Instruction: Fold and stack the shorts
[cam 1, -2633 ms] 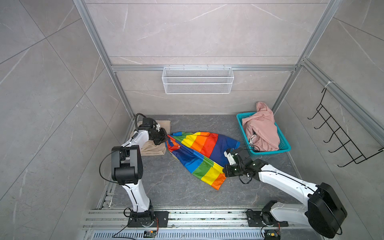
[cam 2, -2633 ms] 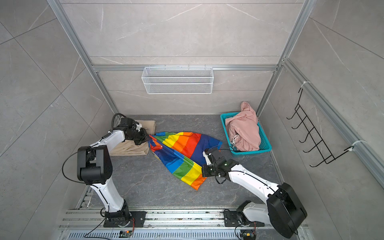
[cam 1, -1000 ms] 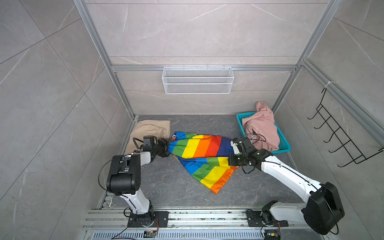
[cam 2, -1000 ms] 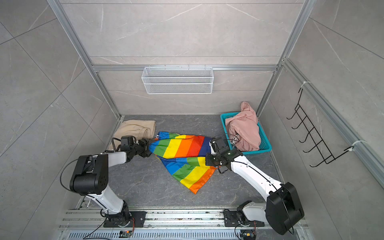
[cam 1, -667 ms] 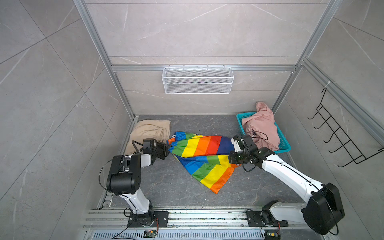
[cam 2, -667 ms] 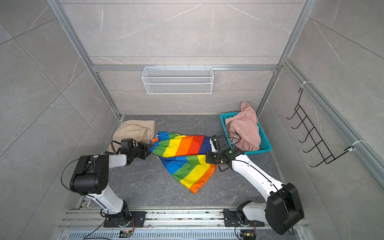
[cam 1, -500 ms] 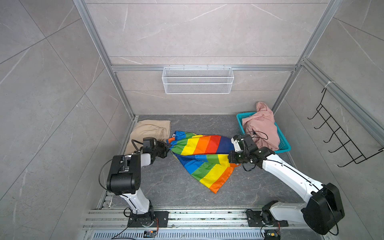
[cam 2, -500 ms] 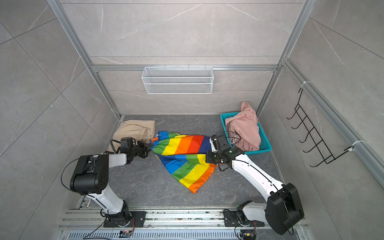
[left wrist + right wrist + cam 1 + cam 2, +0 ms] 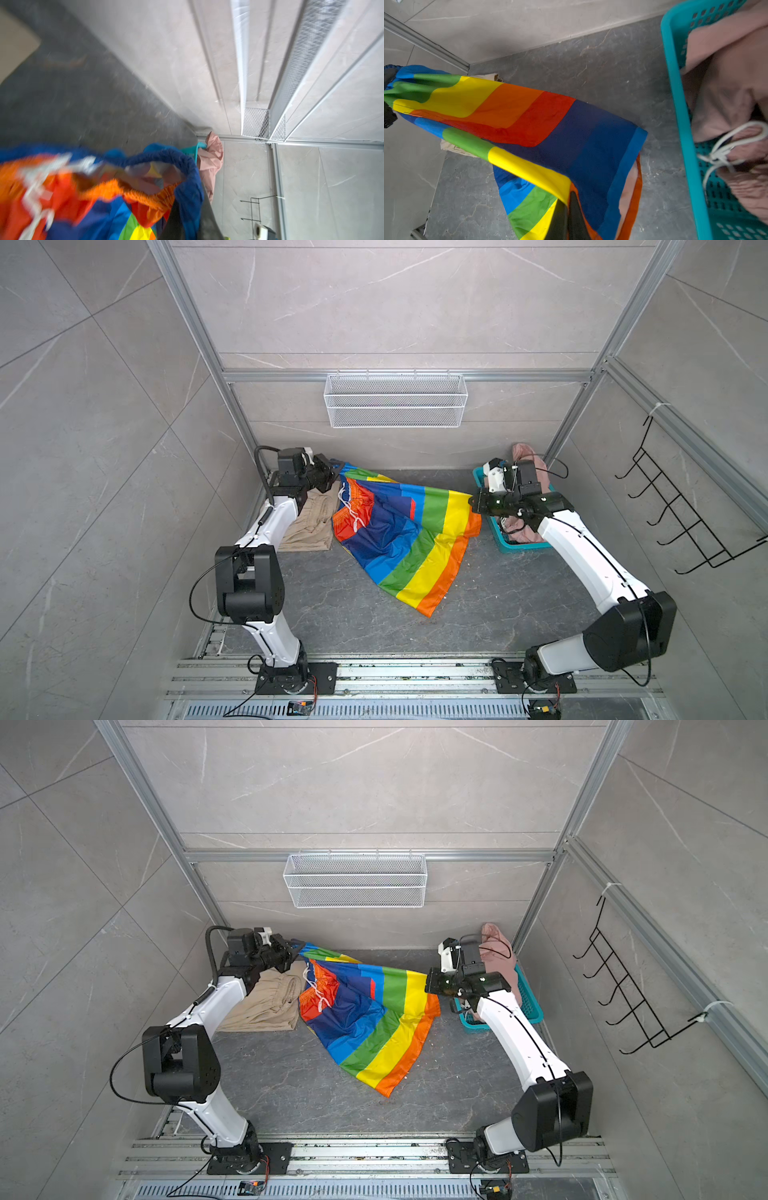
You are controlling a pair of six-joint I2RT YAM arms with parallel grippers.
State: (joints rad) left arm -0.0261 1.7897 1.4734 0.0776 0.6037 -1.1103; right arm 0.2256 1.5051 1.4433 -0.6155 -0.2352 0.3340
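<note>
The rainbow-striped shorts [image 9: 399, 539] [image 9: 365, 1019] hang stretched between my two grippers, their lower leg trailing on the grey floor. My left gripper [image 9: 337, 467] [image 9: 300, 947] is shut on the blue waistband corner; in the left wrist view the gripper [image 9: 190, 224] pinches that band [image 9: 187, 187]. My right gripper [image 9: 471, 504] [image 9: 427, 979] is shut on the orange hem edge, and the right wrist view shows it [image 9: 569, 218] clamping the cloth [image 9: 550, 128]. Beige shorts [image 9: 309, 526] [image 9: 266, 1006] lie folded under the left arm. Pink shorts [image 9: 528, 456] [image 9: 726, 93] sit heaped in the basket.
The teal basket [image 9: 509, 545] [image 9: 532, 1011] [image 9: 679, 104] stands at the back right, just behind my right gripper. A white wire shelf [image 9: 395, 406] hangs on the back wall and a black hook rack [image 9: 681, 510] on the right wall.
My left gripper has shut on the waistband. Both arms have risen and moved back, lifting the rainbow-striped shorts off the floor and pulling them taut.
</note>
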